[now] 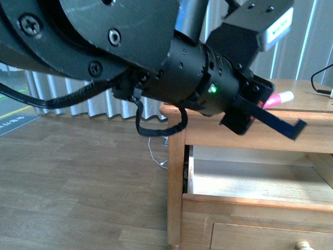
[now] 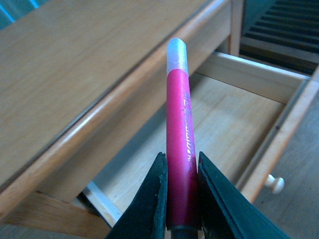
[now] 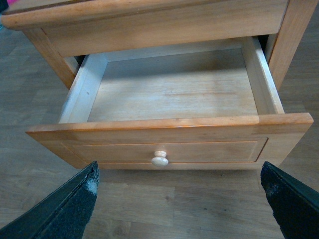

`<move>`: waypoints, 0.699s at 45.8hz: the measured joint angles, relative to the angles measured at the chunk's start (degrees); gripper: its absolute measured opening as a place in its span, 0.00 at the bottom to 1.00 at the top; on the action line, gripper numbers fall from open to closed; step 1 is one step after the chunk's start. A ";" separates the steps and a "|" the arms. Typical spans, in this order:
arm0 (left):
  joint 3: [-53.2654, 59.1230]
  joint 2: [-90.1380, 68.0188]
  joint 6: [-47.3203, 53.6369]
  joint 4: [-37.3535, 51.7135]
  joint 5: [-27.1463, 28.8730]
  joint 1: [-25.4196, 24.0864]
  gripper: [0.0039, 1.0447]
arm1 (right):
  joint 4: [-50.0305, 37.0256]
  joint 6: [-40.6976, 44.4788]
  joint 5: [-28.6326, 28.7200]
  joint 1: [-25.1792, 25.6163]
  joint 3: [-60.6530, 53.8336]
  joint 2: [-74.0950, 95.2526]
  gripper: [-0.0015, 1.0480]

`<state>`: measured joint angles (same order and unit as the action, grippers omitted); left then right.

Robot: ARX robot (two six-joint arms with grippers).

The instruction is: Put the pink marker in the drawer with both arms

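Note:
My left gripper (image 2: 180, 199) is shut on the pink marker (image 2: 179, 139). The marker's white cap end points away from the jaws, over the open drawer (image 2: 224, 119) beside the table's front edge. In the front view the bulky black left arm fills the upper frame. Its gripper (image 1: 270, 112) holds the marker (image 1: 281, 97) level with the table top, above the pulled-out drawer (image 1: 250, 179). My right gripper (image 3: 179, 204) is open and empty, in front of the drawer front, near its round knob (image 3: 160, 158). The drawer (image 3: 174, 94) is empty inside.
The wooden table top (image 1: 312, 117) overhangs the back of the drawer. A black cable (image 1: 322, 83) lies on the top at the far right. A white cable (image 1: 156, 153) lies on the wood floor beside the table leg. Pale curtains hang behind.

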<state>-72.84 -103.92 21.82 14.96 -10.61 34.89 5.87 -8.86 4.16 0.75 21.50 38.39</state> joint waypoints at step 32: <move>-5.64 -13.46 1.42 1.49 3.21 0.96 0.14 | 0.00 0.00 0.00 0.00 0.00 0.00 0.91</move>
<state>-78.48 -117.38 23.24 16.45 -7.40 35.86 5.87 -8.86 4.16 0.75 21.50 38.39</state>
